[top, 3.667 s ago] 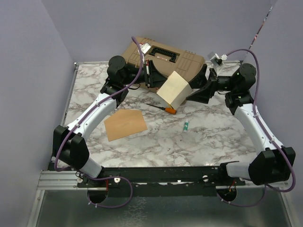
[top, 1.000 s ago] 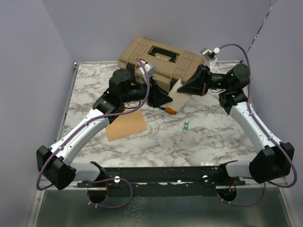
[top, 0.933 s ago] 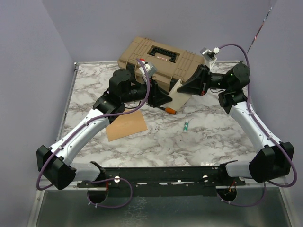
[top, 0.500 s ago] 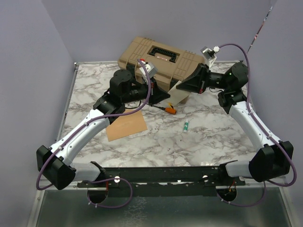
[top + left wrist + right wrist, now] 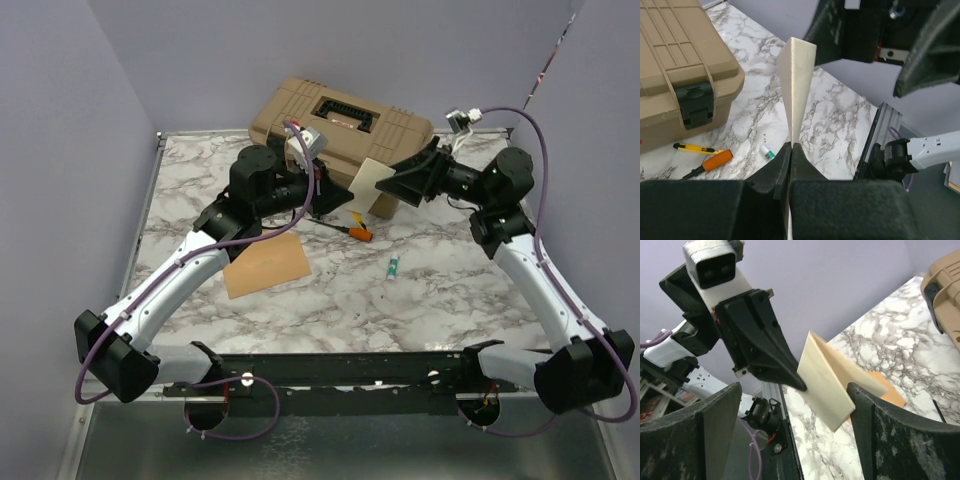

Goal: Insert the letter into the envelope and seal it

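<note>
No words to read anywhere, only a small red and white mark on the lid of the tan tool box (image 5: 340,120), too tiny to make out. Lid down and black latch (image 5: 694,102) shut, so no telling what is inside (a closed box, sitting at the far edge of the marble table (image 5: 450,290)). Up in the air just in front of the box, the letter (image 5: 372,188), standing on its edge and pinched tight at the bottom by the left gripper (image 5: 347,197), jaws pressed together on it. From the left wrist, looks bent into a thin wedge, wider at the top. Close by on the other side, the right gripper (image 5: 392,186), fingers spread wide apart and holding nothing. In the right wrist view, the letter showing between those two fingers, touching neither. Down on the table, the envelope (image 5: 265,265), lying flat beside the left arm and well apart from the letter. Between the box and the envelope, a screwdriver (image 5: 360,232) with an orange handle, and next to it a thin yellow stick (image 5: 692,147). A bit nearer, a small green and white thing (image 5: 394,265), too small to name.
</note>
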{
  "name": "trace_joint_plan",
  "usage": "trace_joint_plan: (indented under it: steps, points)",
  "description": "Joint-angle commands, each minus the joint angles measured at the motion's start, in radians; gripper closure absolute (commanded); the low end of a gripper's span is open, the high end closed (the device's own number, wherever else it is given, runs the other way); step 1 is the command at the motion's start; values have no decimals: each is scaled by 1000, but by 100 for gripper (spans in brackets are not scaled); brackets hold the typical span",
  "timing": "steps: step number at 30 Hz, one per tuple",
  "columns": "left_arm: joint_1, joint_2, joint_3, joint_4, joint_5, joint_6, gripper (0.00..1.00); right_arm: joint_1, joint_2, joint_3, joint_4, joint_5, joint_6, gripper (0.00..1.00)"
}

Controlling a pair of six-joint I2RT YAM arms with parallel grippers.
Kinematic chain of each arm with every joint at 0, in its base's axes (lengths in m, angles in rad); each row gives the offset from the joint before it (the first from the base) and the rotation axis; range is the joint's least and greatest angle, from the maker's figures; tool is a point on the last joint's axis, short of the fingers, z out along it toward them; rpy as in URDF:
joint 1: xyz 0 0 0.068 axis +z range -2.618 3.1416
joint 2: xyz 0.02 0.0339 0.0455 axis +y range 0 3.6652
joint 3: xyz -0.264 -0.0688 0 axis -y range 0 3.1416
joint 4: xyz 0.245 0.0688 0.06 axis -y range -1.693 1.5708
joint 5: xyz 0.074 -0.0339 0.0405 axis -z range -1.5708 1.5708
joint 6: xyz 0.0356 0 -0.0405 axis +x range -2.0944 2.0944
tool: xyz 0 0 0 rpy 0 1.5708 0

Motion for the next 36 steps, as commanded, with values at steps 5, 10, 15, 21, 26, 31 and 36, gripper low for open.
trace_joint_plan:
  steps: [5,10,15,21,26,31,36]
  points:
    - [-1,-72,39,134,-60,-176,100,9,-106,-239,384,200,243,8]
    - [-1,-66,45,189,-32,-219,100,39,-2,-220,661,110,424,8]
    - [0,-62,34,228,1,-260,100,62,42,-173,740,125,480,12]
    - [-1,-60,26,250,3,-275,100,87,102,-122,854,104,584,46]
    - [-1,-66,21,246,-6,-265,100,90,108,-127,849,125,594,79]
    - [-1,-74,14,189,-31,-232,97,90,87,-112,661,170,495,99]
    - [-1,-131,-79,-15,-226,-133,26,89,66,-46,180,263,152,99]
